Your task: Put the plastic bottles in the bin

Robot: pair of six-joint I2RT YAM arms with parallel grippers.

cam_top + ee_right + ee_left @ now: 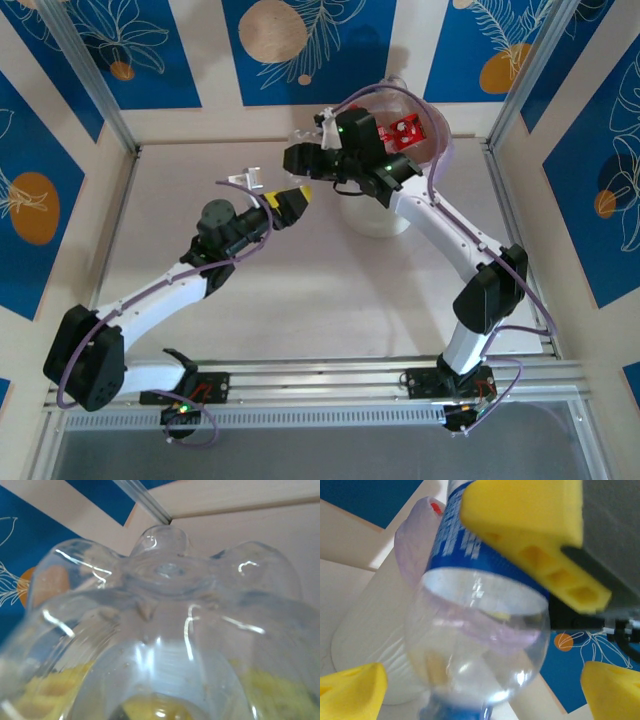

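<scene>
The right gripper point(299, 160) holds the blue bottle point(470, 640) tight, and 1 yellow finger point(530, 535) lies across its blue label. The left gripper point(296, 198) sits at 6 o'clock from the right one. Its 2 yellow fingers point(350, 690) are wide apart beside the cap end and do not touch it. The bottle's clear bottom point(167, 570) pokes out at 12 o'clock. The bin point(372, 222) with its pink bag point(412, 540) stands at 3 o'clock from both grippers, and the bottle is outside it. The right arm point(450, 225) covers part of the bin's mouth. A red bottle point(405, 131) lies inside.
</scene>
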